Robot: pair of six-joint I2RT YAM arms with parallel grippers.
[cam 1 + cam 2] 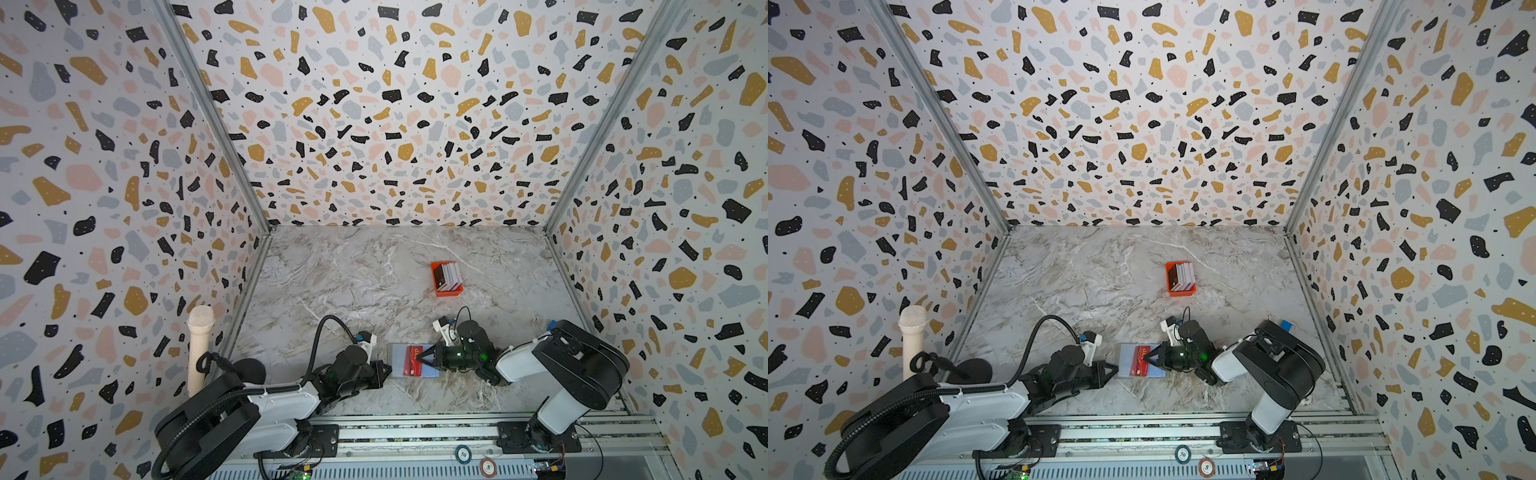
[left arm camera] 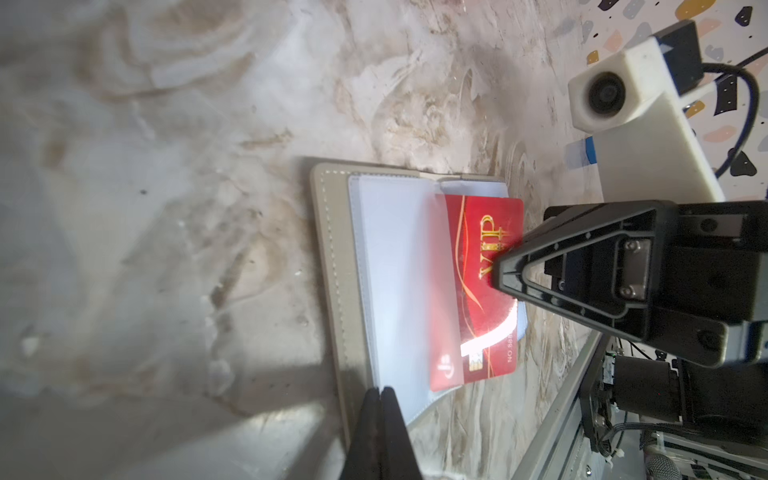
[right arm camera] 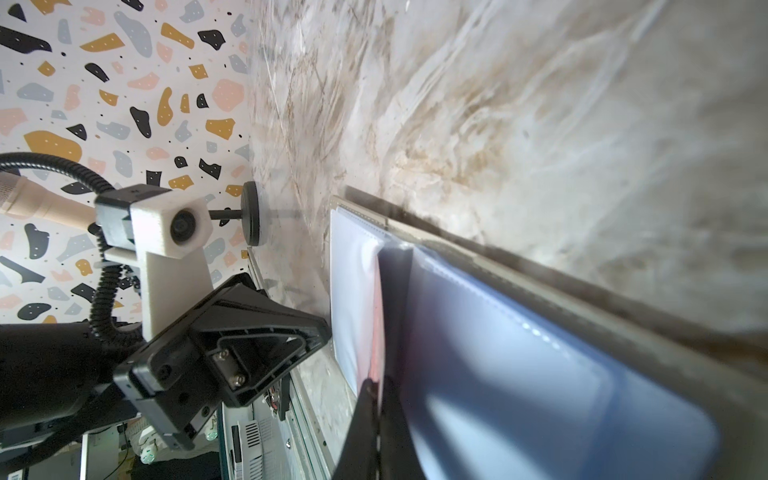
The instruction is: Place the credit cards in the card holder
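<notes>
marble-print tabletop carried the whole job. along its near edge ran an aluminium rail with two poker chips lying on it, no part of the task.

just beyond the rail, near the middle, the grey card holder lay open and flat between the two arms. the left gripper was closed, its tips at the holder's left edge. it seemed to be pinning the holder down, though whether it pinched the cover could not be told. the right gripper, reaching in from the right, was clamped on the red vip card. only the card's left strip sat under the film of one of the pale clear pockets; the larger part stuck out to the right. so this card looked less than half seated and not yet released.

farther back and a little to the right, well apart from the holder, the small orange tray held the other credit cards standing on edge. a dark card stood at the left of the row, with whitish ones beside it.

by that count the task was at an early stage: one card going in, the whole row in the tray left to fetch.

the tabletop was glossy, veined in grey and brown. a beige microphone stood at the near left. terrazzo-patterned walls closed the cell on the left, the right and the far side.
</notes>
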